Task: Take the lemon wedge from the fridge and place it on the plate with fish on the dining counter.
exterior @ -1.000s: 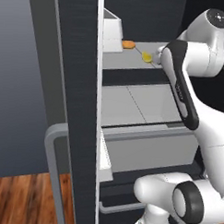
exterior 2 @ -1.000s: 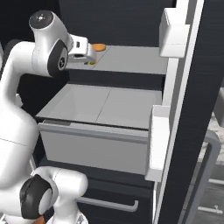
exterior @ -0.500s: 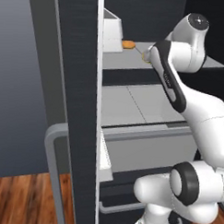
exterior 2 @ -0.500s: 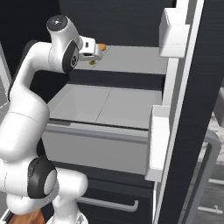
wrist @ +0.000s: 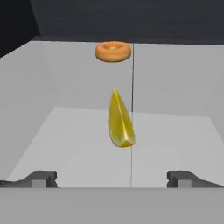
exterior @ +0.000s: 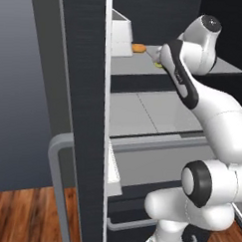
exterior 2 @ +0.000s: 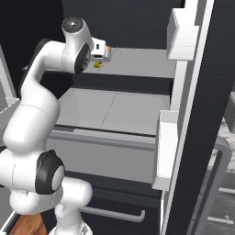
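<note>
Gripper [wrist: 113, 177] stands wide apart, holding nothing, facing the lemon wedge [wrist: 120, 120] on the grey fridge shelf [wrist: 175, 131]. An orange ring-shaped item [wrist: 113, 51] lies beyond it; nothing intervenes.

The upper grey shelf [wrist: 175, 144] inside the fridge [exterior: 82, 91] carries two small things. The lemon wedge [wrist: 120, 120] lies on it near the middle, with its pointed end toward the back wall. Behind it, well apart, lies a flat round orange item [wrist: 113, 51] (it has the shape of a ring). A thin seam divides the shelf; the wedge lies just beside this seam.
</note>
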